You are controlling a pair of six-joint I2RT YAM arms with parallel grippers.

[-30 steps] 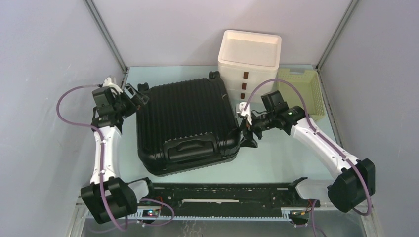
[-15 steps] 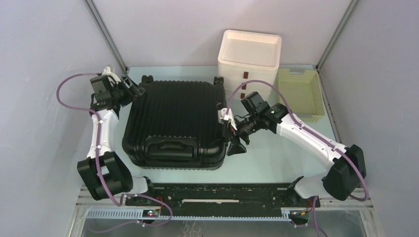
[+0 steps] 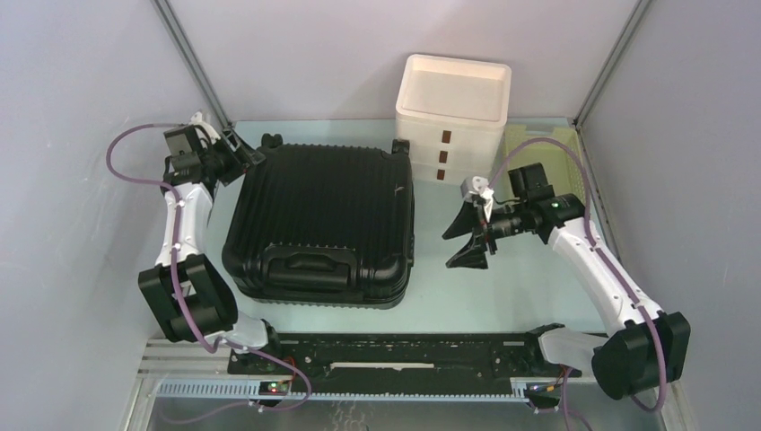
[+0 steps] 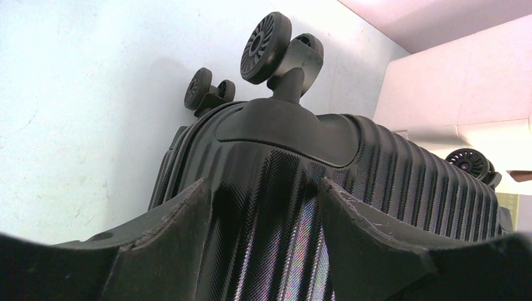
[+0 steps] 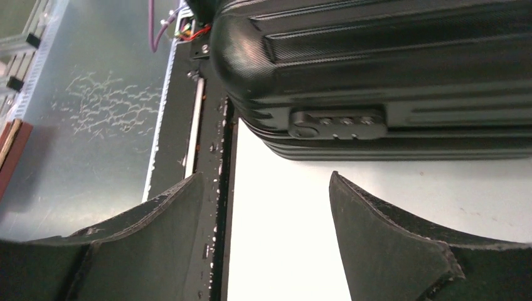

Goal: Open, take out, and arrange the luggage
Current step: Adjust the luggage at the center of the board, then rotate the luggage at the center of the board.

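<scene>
The luggage (image 3: 319,220) is a black ribbed hard-shell suitcase that lies flat and closed at centre left, its handle (image 3: 305,269) toward the near edge. My left gripper (image 3: 242,154) sits at its far left corner. In the left wrist view this gripper (image 4: 263,185) has its jaws apart over the ribbed shell, just short of the corner wheel (image 4: 266,39). My right gripper (image 3: 449,250) stands open to the right of the luggage, not touching it. In the right wrist view that gripper (image 5: 266,179) holds nothing, and the luggage's combination lock (image 5: 339,123) faces it.
A white three-drawer box (image 3: 453,99) stands at the back, just behind the luggage's far right corner. A pale yellow slatted basket (image 3: 574,148) sits at the back right, partly behind my right arm. A black rail (image 3: 404,346) runs along the near edge.
The luggage has slid left and turned square to the table. My right gripper has pulled back to the right, off its side. My left gripper has drawn back toward the far left corner.
</scene>
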